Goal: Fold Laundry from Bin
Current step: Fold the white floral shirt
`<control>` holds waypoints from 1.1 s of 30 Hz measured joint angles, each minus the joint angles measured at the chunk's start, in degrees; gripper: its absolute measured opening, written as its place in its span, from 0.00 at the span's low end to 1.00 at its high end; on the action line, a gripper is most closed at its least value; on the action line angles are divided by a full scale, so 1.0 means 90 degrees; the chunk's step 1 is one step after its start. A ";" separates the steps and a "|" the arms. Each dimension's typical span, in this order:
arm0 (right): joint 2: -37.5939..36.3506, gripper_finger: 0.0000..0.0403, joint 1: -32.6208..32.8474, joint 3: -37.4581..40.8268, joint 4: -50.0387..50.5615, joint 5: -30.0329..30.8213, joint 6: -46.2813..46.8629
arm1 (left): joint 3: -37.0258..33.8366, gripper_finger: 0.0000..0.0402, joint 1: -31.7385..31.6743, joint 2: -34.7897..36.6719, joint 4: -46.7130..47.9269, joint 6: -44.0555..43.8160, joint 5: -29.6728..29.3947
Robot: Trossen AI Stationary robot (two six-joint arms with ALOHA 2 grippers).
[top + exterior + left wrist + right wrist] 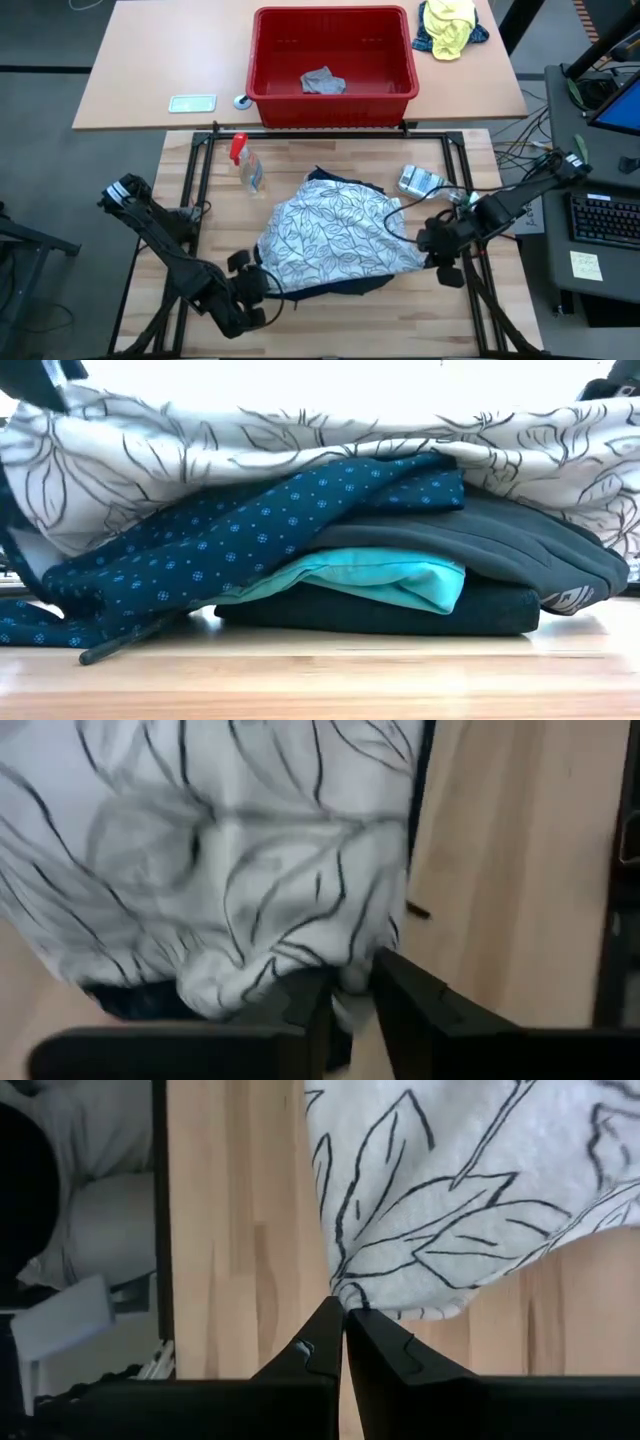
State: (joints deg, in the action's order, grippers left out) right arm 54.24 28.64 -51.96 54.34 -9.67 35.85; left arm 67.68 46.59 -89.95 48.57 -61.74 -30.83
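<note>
A white cloth with a black leaf print (pixel 335 240) lies spread over a stack of folded laundry in the middle of the wooden table. In the low view the stack shows a black garment (pixel 380 615) at the bottom, then turquoise (pixel 385 578), dark grey (pixel 510 545) and navy with dots (pixel 250 530). My left gripper (pixel 258 283) is at the cloth's near left corner and my right gripper (pixel 432 243) at its right edge, each shut on the cloth. The red bin (pixel 332 95) stands on the far table with a grey garment (pixel 322 82) lying in it. My left gripper pinches a bunched fold at the leaf-print cloth's corner (pixel 345 965) between its two fingers, which stand slightly apart around it. The fingers slant downward from the table's near left. The cloth around the hold is lifted above the table and drawn out toward my right gripper. My right gripper has the cloth's edge (pixel 345 1292) right at its shut fingertips, in a thin pinch. The fingers slant down from the table's right side. The rest of the cloth lies over the stack, and this edge is held up above the wooden top.
A spray bottle with a red top (pixel 245 165) stands left of the stack and a small packet (pixel 420 180) lies at its far right. A yellow-and-blue bundle (pixel 450 28) and a phone (pixel 192 103) lie on the far table. Black frame rails (pixel 190 200) border the worktop.
</note>
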 joint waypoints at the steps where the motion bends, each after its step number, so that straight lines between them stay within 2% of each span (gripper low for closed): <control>1: 0.0044 0.02 0.0000 0.0000 0.0000 -0.0006 0.0032 | 0.0000 0.17 0.0000 0.0000 0.0007 -0.0114 0.0147; 6: 0.0069 0.02 -0.0002 -0.0024 0.0000 0.0040 0.0085 | 0.0000 0.30 0.0000 0.0000 0.0140 -0.0316 0.1038; 8: 0.0073 0.02 -0.0002 -0.0024 0.0008 0.0225 0.0165 | 0.0054 0.34 0.0002 0.0000 0.0361 -0.0246 0.1168; 10: 0.0059 0.02 -0.0002 -0.0026 0.0021 0.0505 0.0186 | 0.0133 0.36 0.0007 0.0002 0.0579 -0.0162 0.0806; 16: 0.0028 0.02 -0.0002 -0.0480 0.0130 0.1670 -0.0131 | 0.0221 0.35 -0.0063 0.0010 0.1322 0.0547 -0.1468; 18: 0.0033 0.02 0.0000 -0.0756 0.0029 0.2123 -0.0401 | 0.0203 0.32 -0.0167 0.0010 0.1532 0.0549 -0.1961; 21: 0.0040 0.02 -0.0001 -0.1157 -0.0360 0.2765 -0.0998 | 0.0020 0.28 -0.0419 0.0010 0.1394 0.0657 -0.1980; 24: 0.0166 0.02 -0.0035 -0.1487 -0.1163 0.3079 -0.2066 | -0.0421 0.23 -0.0624 0.0010 0.0812 0.0968 -0.1910; 29: 0.0850 0.02 -0.0200 -0.2148 -0.2439 0.3031 -0.3891 | -0.1039 0.17 -0.0791 0.0010 -0.0133 0.1307 -0.1968; 33: 0.1706 0.02 -0.0379 -0.2867 -0.2591 0.2660 -0.4866 | -0.1027 0.16 -0.0809 0.0024 -0.0352 0.1331 -0.2500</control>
State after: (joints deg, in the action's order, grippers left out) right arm 69.60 25.24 -77.77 31.02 14.27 -7.94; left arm 58.43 39.31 -89.74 45.40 -49.76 -53.33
